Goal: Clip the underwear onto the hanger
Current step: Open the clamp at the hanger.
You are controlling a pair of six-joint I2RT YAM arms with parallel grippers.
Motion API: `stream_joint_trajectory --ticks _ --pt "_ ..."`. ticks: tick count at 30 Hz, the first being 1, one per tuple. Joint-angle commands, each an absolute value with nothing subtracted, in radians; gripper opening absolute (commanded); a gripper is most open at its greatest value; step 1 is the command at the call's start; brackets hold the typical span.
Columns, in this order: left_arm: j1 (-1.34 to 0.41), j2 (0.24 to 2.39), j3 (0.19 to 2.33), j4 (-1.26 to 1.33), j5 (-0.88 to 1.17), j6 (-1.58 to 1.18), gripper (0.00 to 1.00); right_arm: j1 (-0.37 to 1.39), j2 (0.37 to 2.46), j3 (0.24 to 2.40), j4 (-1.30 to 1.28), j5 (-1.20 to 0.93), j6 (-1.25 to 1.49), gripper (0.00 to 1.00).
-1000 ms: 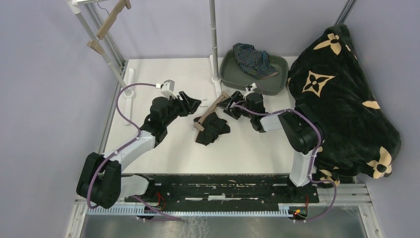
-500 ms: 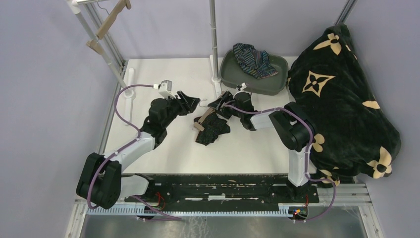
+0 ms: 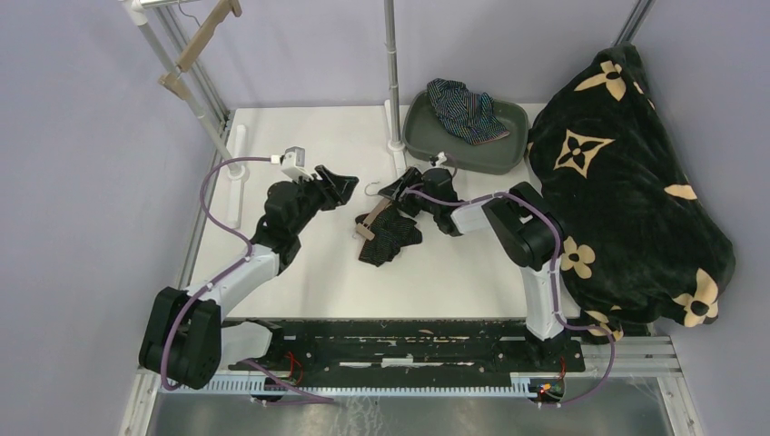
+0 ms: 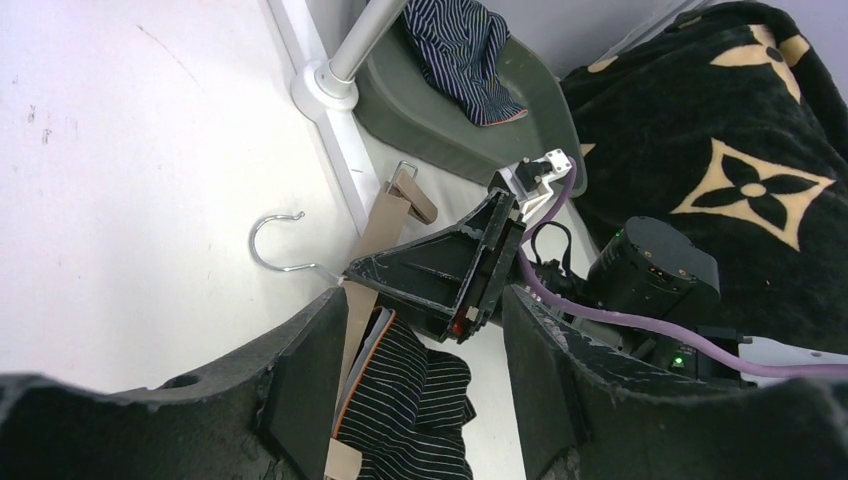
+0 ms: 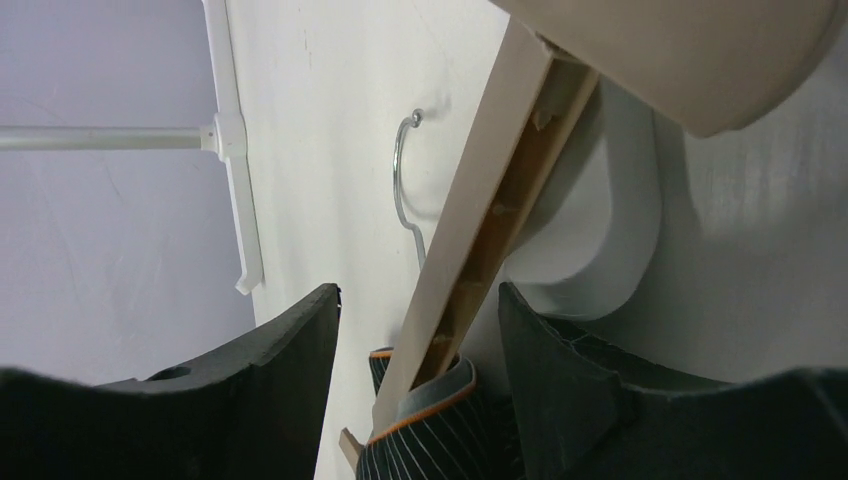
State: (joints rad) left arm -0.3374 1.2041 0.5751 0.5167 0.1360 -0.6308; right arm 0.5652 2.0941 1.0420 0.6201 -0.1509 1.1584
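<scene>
Right now, spread fingers of the right gripper [image 5: 415, 300] astride the wooden hanger [image 5: 490, 200], not clamped on it. Just beneath its tips, black pinstriped underwear [image 5: 430, 445] touching the hanger's lower end. Off to its left, left gripper [image 3: 340, 184], likewise parted, just short of the hook [image 4: 275, 245]. Beyond both, navy striped underwear [image 3: 465, 111] in a grey tray [image 3: 508, 156].

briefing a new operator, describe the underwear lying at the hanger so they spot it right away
On the white table, just in front of the upright pole's base, a wooden hanger lies flat. The underwear is the small black pinstriped heap at the hanger's near end; the other striped garment, navy, sits in the gray tub.
</scene>
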Motion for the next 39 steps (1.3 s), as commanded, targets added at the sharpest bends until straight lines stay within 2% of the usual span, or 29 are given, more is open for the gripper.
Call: stream_joint_trajectory --ticks 1,7,12,18,23,32,39 --pt "-0.326 1.217 0.569 0.594 0.155 -0.615 0.64 0.571 2.139 1.101 0.653 -0.125 1.164 0.67" --pt "-0.319 1.238 0.565 0.617 0.162 -0.618 0.64 0.575 2.177 1.115 0.677 -0.125 1.160 0.62" --pt "-0.316 1.258 0.564 0.638 0.178 -0.627 0.64 0.575 2.194 1.111 0.710 -0.132 1.146 0.48" --pt "-0.313 1.270 0.562 0.643 0.183 -0.625 0.64 0.574 2.202 1.089 0.780 -0.148 1.114 0.43" --pt "-0.311 1.272 0.559 0.648 0.184 -0.626 0.63 0.573 2.190 1.064 0.833 -0.158 1.089 0.24" --pt "-0.304 1.268 0.552 0.655 0.183 -0.629 0.63 0.568 2.111 1.002 0.901 -0.223 1.020 0.21" --pt "-0.244 1.269 0.497 0.807 0.303 -0.695 0.64 0.520 2.045 0.928 1.073 -0.463 0.981 0.19"
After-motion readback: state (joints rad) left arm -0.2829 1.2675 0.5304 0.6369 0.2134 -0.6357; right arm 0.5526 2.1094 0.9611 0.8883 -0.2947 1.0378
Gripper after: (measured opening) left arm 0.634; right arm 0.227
